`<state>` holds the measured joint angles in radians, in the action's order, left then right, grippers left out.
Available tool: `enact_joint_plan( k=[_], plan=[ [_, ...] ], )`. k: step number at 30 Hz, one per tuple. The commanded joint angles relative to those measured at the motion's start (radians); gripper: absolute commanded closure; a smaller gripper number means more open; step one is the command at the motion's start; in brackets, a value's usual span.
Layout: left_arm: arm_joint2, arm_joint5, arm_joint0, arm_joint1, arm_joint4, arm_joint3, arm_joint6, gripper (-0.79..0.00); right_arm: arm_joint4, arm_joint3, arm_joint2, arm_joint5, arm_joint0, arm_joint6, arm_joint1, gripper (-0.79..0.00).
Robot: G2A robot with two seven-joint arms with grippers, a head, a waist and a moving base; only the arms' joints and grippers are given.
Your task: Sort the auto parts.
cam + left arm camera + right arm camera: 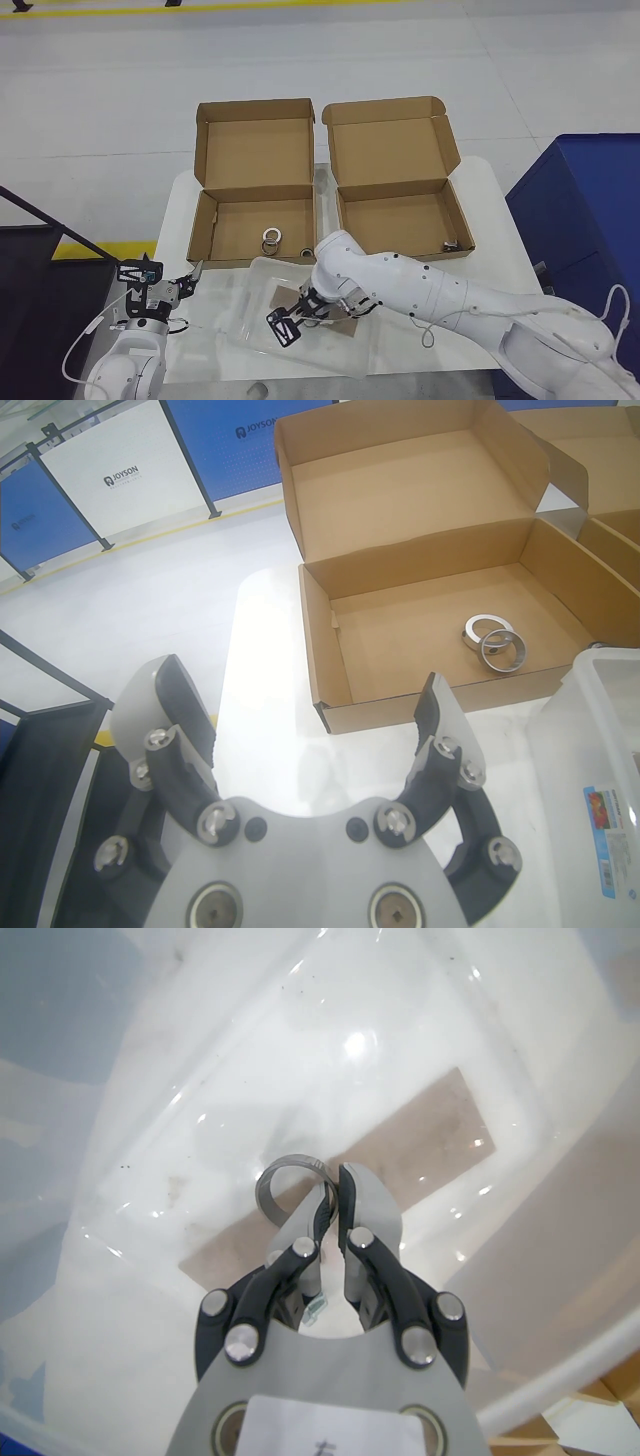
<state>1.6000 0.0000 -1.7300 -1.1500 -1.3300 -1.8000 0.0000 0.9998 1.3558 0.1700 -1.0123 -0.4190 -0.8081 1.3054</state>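
Note:
Inside the clear plastic bin (165,1078) my right gripper (334,1183) is shut on the wall of a thin metal ring (275,1183), one finger inside the ring and one outside. From above, that gripper (285,325) sits low in the bin (250,320). A small bolt-like part (315,1310) lies under the fingers. Two metal rings (492,642) rest in the left cardboard box (320,640), seen from above as rings (271,239). My left gripper (320,700) hangs open over the table's left front corner, short of that box, holding nothing.
The right cardboard box (405,225) holds a small metal part (452,245) at its right front corner. Both boxes have lids standing open behind. A brown patch (410,1143) lies under the bin floor. A blue cabinet (590,220) stands right of the table.

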Motion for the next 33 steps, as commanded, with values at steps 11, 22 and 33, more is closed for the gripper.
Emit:
enact_joint_plan(
  k=[11, 22, 33],
  plan=[
    [0.000, 0.000, 0.000, 0.000, 0.000, 0.000, 0.000, -0.785, -0.205, 0.076, 0.004, 0.000, 0.101, 0.002, -0.069, 0.000],
    [0.000, 0.000, 0.000, 0.000, 0.000, 0.000, 0.000, -0.785, -0.406, 0.158, 0.000, 0.000, 0.134, 0.280, -0.128, 0.000],
    [0.000, 0.000, 0.000, 0.000, 0.000, 0.000, 0.000, -0.785, -0.440, 0.198, 0.000, 0.000, 0.150, 0.376, -0.167, 0.000]
  ],
)
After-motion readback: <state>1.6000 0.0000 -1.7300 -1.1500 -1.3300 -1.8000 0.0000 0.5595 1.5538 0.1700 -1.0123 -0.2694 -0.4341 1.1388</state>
